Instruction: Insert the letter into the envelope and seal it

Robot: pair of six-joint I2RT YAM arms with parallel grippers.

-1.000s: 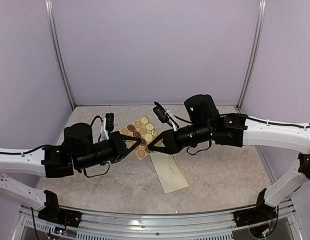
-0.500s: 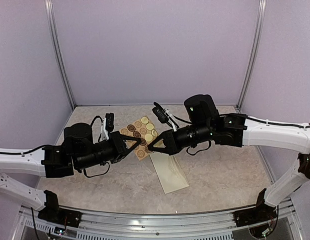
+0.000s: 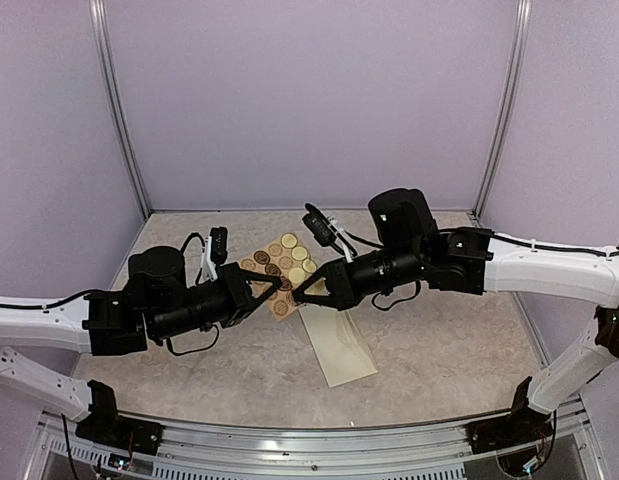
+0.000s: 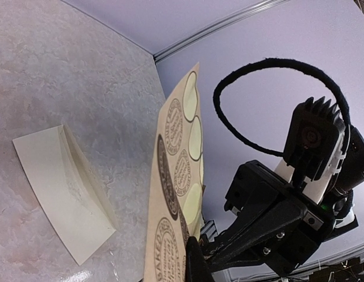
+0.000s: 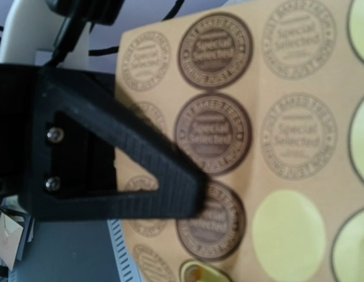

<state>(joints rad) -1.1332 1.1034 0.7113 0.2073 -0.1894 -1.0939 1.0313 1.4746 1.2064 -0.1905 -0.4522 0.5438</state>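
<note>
pinching the sticker card (image 3: 285, 262), left fingers (image 3: 267, 285) hover near the envelope (image 3: 341, 350); grip of right fingers (image 3: 314, 283) unclear.

The worktop (image 3: 439, 340) is matt and mottled beige, like stone. The envelope (image 3: 341, 352) is smooth cream paper, matt, with crisp folds. The card (image 3: 281, 268) is tan paper with a slight sheen. Its stickers (image 5: 212, 134) are printed in flat brown ink, and bare pale-yellow rounds look slicker. The left claw (image 3: 272, 287) and right claw (image 3: 300, 292) are matt black plastic, finely ribbed, with small bright metal screws (image 5: 52, 136). A cable (image 4: 276, 64) has a fuzzy black woven sleeve. The arms (image 3: 549, 268) have glossy white plastic shells.
</note>
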